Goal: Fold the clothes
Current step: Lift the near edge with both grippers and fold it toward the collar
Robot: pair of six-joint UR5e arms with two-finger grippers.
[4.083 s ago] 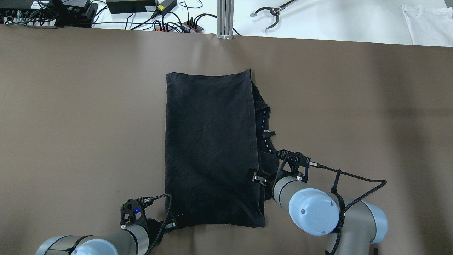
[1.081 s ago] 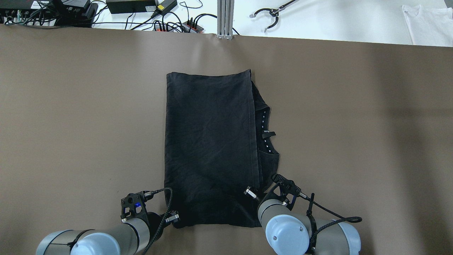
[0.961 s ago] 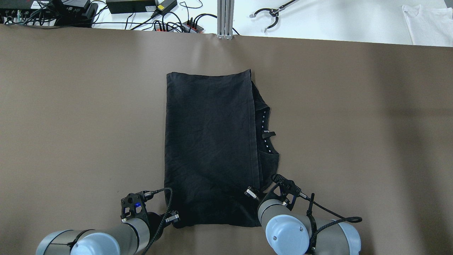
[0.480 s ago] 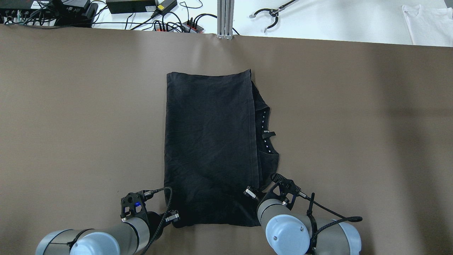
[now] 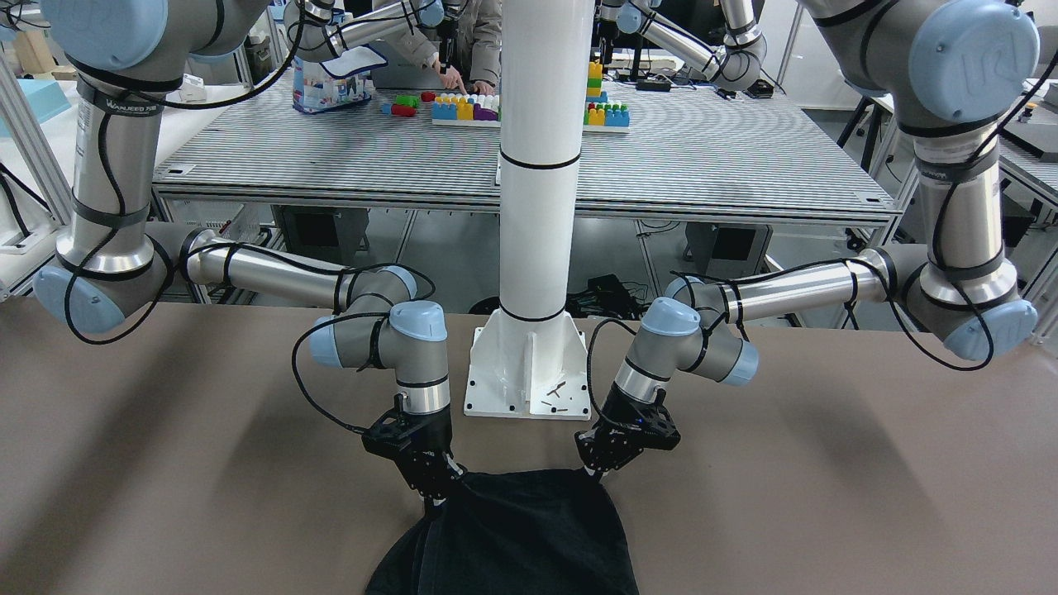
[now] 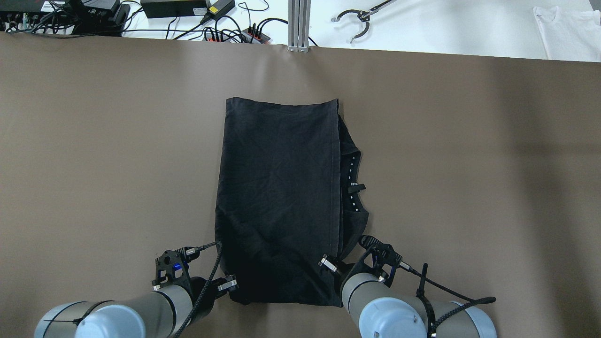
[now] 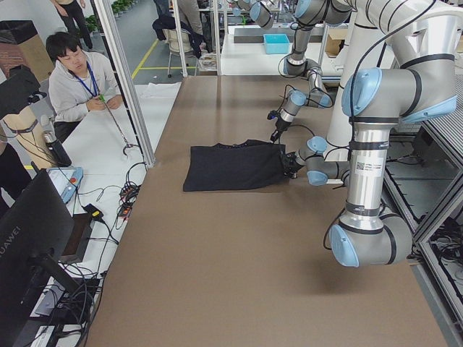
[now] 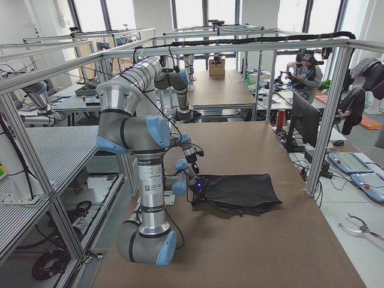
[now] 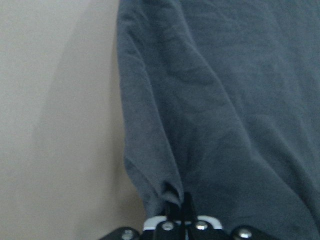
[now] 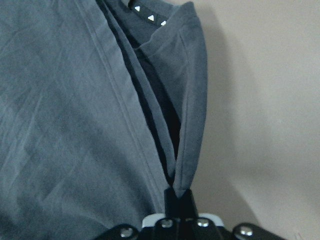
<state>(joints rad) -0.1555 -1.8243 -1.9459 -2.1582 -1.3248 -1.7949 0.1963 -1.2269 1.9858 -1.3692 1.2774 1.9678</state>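
The clothes are one black garment, folded lengthwise on the brown table, its neckline showing along the right edge. My left gripper is shut on the near left corner; the left wrist view shows the bunched fabric pinched in the gripper. My right gripper is shut on the near right corner, where folded layers run into the closed gripper. In the front-facing view the left gripper and right gripper hold the cloth's edge just off the table.
The white pole's base plate stands between the arms at the robot's side. Cables and power bricks, a grabber tool and a white garment lie beyond the far edge. A person sits past that edge.
The right gripper went from the garment's mid right edge to its near right corner. In the last half second the right gripper drew toward the robot and the cloth slid slightly after it.
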